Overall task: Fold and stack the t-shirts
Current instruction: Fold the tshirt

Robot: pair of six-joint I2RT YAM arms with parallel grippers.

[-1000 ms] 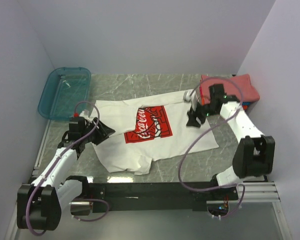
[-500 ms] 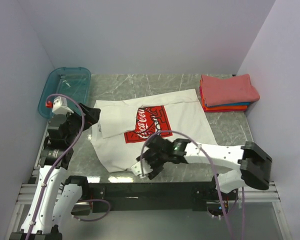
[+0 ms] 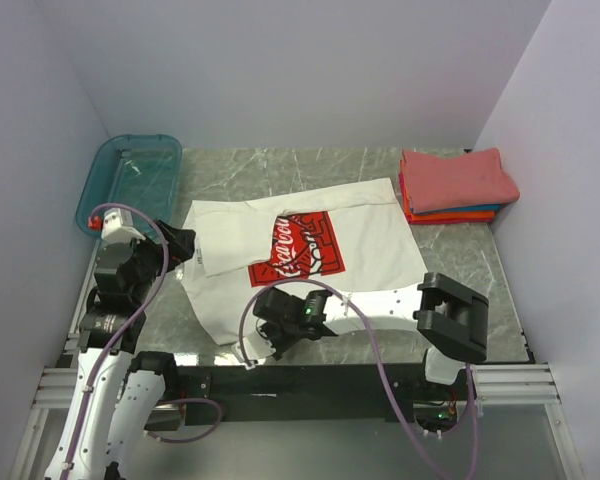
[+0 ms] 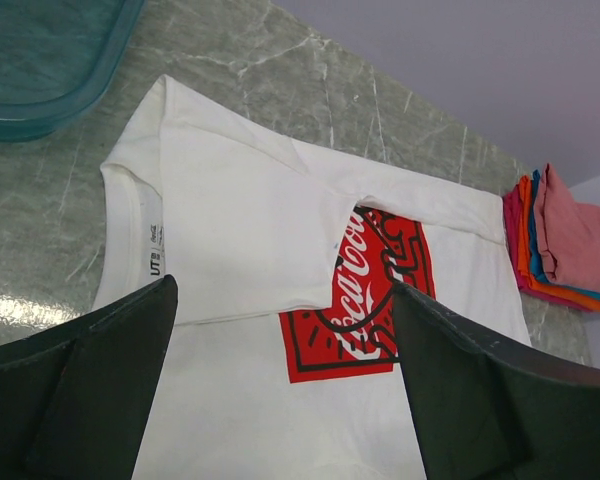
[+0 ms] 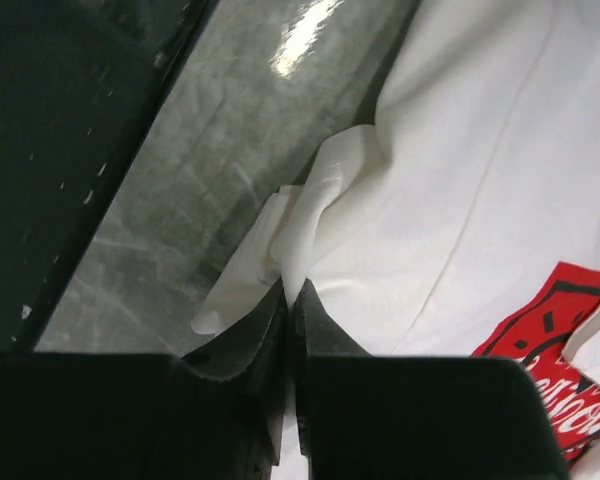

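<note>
The white t-shirt [image 3: 375,250] with its red Coca-Cola print [image 3: 298,248] lies flat mid-table, its left sleeve folded in over the chest. My right gripper [image 3: 264,343] is at the shirt's near-left hem. In the right wrist view it [image 5: 291,290] is shut on a bunched fold of the white cloth [image 5: 320,205]. My left gripper [image 3: 180,243] hovers open by the shirt's left edge near the collar. From the left wrist its wide-apart fingers [image 4: 283,288] frame the shirt [image 4: 240,210] with nothing between them. Folded coral, orange and blue t-shirts [image 3: 455,183] are stacked at the back right.
A teal plastic bin [image 3: 130,182] sits at the back left corner. The black base rail [image 3: 310,380] runs along the table's near edge just below the right gripper. Grey walls close in the table on three sides.
The right arm swung from the back right by the stack across to the shirt's near-left hem and closed on the cloth. The left gripper opened and drew back left, off the shirt.
</note>
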